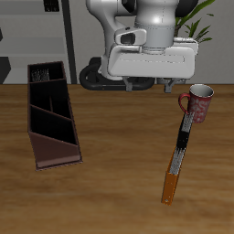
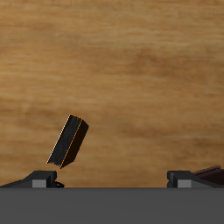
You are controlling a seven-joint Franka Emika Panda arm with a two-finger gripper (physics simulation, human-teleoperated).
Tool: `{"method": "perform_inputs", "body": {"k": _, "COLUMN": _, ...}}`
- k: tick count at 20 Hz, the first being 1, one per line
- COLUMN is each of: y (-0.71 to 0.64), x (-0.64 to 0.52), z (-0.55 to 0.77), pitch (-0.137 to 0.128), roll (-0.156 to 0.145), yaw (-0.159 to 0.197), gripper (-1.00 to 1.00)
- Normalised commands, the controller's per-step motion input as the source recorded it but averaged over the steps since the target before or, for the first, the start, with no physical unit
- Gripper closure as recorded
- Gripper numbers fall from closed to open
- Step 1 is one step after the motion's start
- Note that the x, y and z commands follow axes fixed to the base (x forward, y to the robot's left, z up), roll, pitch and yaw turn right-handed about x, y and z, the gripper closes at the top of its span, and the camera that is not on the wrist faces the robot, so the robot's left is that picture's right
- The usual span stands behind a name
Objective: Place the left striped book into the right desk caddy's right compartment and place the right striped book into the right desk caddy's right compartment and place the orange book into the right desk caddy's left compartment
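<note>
the right desk caddy [image 1: 52, 114] lies flat on the tabletop [image 1: 119, 174]. two striped covers stand inside one compartment of it, too small to tell apart. the orange book [image 1: 169, 186] lies on the tabletop well apart from the caddy, end to end with a black book [image 1: 182, 137] that reaches a red patterned mug [image 1: 198, 102]. the gripper [image 1: 167, 87] hangs above, near the mug; its jaws are spread and hold nothing. the wrist view shows a dark book [image 2: 68, 142] on bare wood.
</note>
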Motion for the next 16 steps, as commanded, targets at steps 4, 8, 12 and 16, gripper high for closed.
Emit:
{"method": "perform_inputs", "body": {"k": 4, "y": 0.04, "x": 0.35, "z": -0.20, "pitch": 0.000, "roll": -0.048, "yaw": -0.064, "gripper": -1.00}}
{"method": "perform_inputs", "body": {"k": 8, "y": 0.06, "x": 0.14, "z": -0.22, "pitch": 0.014, "roll": -0.024, "yaw": -0.032, "gripper": -1.00}}
{"method": "perform_inputs", "body": {"k": 12, "y": 0.22, "x": 0.09, "z": -0.37, "pitch": -0.024, "roll": -0.013, "yaw": -0.056, "gripper": -1.00}}
{"method": "perform_inputs", "body": {"k": 16, "y": 0.25, "x": 0.03, "z": -0.27, "pitch": 0.019, "roll": 0.020, "yaw": -0.038, "gripper": -1.00}}
